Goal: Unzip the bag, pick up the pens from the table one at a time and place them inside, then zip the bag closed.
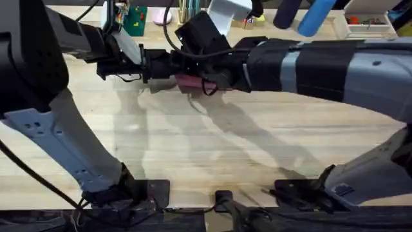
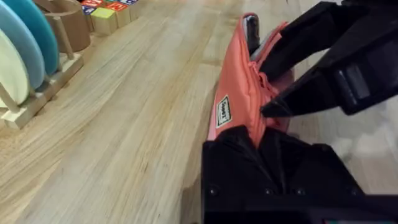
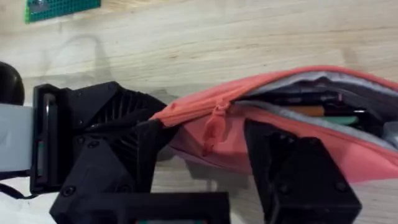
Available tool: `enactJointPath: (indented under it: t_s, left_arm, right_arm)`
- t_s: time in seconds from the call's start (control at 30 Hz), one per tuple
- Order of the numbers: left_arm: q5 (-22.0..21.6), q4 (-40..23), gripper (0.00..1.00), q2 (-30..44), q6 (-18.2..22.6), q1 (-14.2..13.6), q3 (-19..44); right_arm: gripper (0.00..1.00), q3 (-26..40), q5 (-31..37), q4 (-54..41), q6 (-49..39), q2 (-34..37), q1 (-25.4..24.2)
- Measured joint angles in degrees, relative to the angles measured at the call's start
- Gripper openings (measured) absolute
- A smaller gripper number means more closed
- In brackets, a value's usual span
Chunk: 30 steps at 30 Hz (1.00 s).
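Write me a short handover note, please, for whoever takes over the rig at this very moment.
Left gripper: shut on one end of the bag, holding it above the table.
Right gripper: at the zipper pull, fingers either side of it; closing but not gripping yet.
Bag: held at the far middle of the table, zipper partly closed, the rest gaping.
Pens: orange and dark shafts show inside the open bag.
Done: unzipping, pens in.
Left: likely draw the zipper pull along to close the bag, then release both grippers.
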Motion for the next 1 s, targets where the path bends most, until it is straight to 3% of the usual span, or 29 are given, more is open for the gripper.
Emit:
enactJointPath:
  t_s: [0.17,0.37,0.57,1.0]
  left_arm:
    - [0.0,0.0,0.042,0.0,0.0,0.0,0.0]
    - [0.0,0.0,0.042,0.0,0.0,0.0,0.0]
    - [0.0,0.0,0.042,0.0,0.0,0.0,0.0]
    - [0.0,0.0,0.042,0.0,0.0,0.0,0.0]
  right_arm:
    - [0.685,0.0,-0.4,0.3,0.0,0.0,0.1]
    - [0.509,0.0,-0.8,0.2,0.0,0.0,0.1]
    - [0.452,0.0,-0.5,-1.0,0.0,0.0,0.0]
    - [0.439,0.0,0.1,-1.2,0.4,0.1,-0.6]
